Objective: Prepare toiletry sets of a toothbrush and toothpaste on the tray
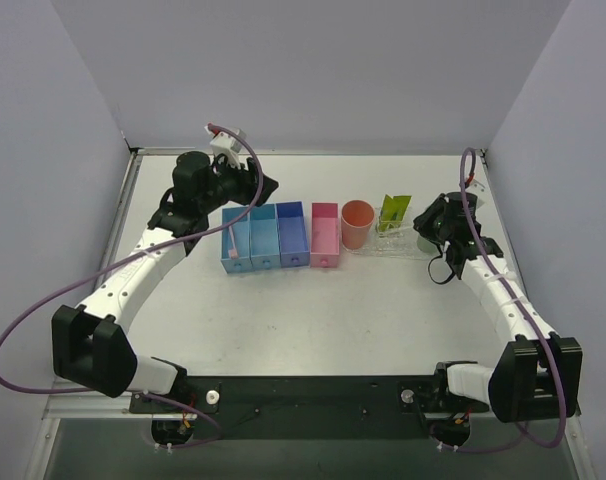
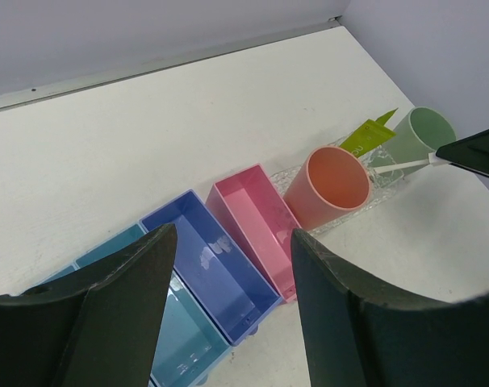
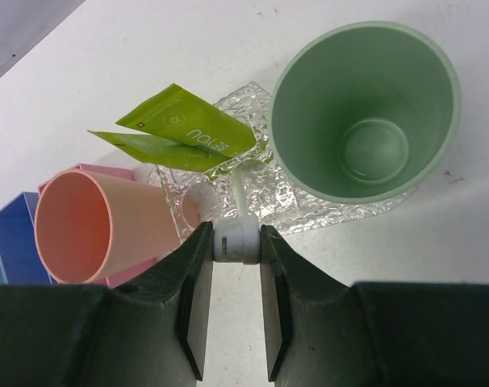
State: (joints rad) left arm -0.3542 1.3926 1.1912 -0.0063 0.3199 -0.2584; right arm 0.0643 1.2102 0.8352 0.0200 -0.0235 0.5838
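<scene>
Now right claw (image 3: 236, 242) pinches the toothbrush (image 3: 240, 193) over the tray (image 3: 269, 197) mid-frame, likely pairing it with the toothpaste (image 3: 188, 125); left claw (image 2: 232, 242) gapes empty.

Past the right gripper (image 3: 235, 240), the far end of the toothbrush (image 3: 239, 193) ran in beneath the toothpaste tubes (image 3: 188, 129), so I could not see its head. The orange cup (image 3: 91, 226) covered most of the pink box (image 3: 99, 167) and one end of the tray (image 3: 281, 201). The green cup (image 3: 365, 105) sat over the other end. The blue bins (image 3: 14, 242) were cut off at the left edge.

On the left wrist camera, the left gripper (image 2: 232, 234) blocked the nearer bins, and the frame's right edge cropped the right gripper.

From overhead, the right arm (image 1: 493, 285) hid nearly all of the green cup. That toothbrush was too small to make out.
</scene>
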